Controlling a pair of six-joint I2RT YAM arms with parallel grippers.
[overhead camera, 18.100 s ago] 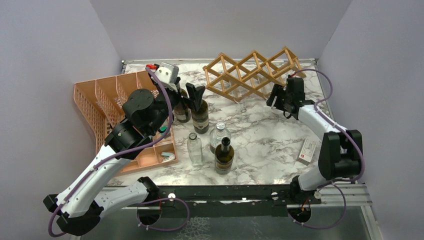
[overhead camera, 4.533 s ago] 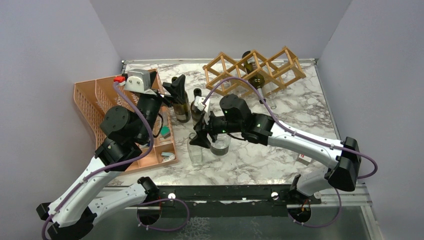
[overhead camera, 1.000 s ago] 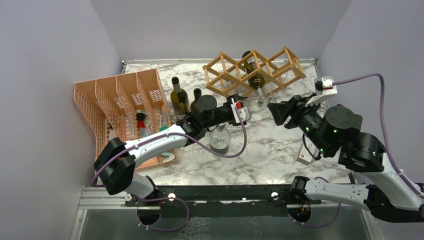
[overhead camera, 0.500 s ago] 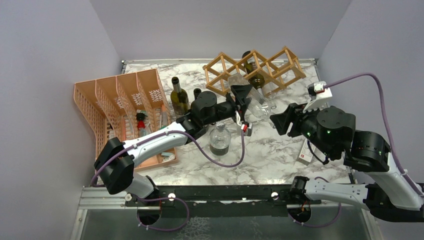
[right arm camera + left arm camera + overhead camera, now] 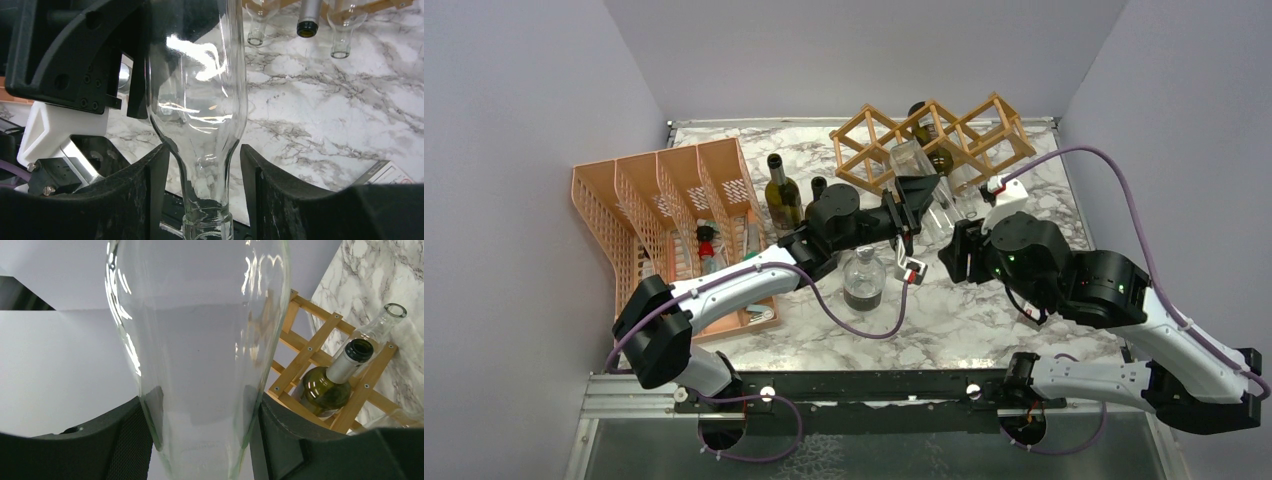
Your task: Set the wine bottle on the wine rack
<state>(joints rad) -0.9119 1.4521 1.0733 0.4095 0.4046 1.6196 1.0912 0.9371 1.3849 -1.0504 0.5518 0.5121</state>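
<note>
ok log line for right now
left gripper: shut on clear bottle body | right gripper: around its neck, grip unclear | state: aloft, not in wine rack

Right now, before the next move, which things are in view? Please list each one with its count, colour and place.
wine rack: one, light wood, far side of the table
racked dark bottle: one, dark green, middle of the rack, neck towards the arms
racked clear bottles: two, colourless, one on each side of the dark one
held clear bottle: one, colourless, in the air in front of the rack
standing bottles: two, dark green, between organizer and rack
squat bottle: one, clear, upright at mid-table
organizer: one, orange mesh, left side
small box: one, white, on the table's right side
table: one, white-grey marble
left tool: one, black, shut on the held bottle's body
right tool: one, black, open around that bottle's neck
</note>
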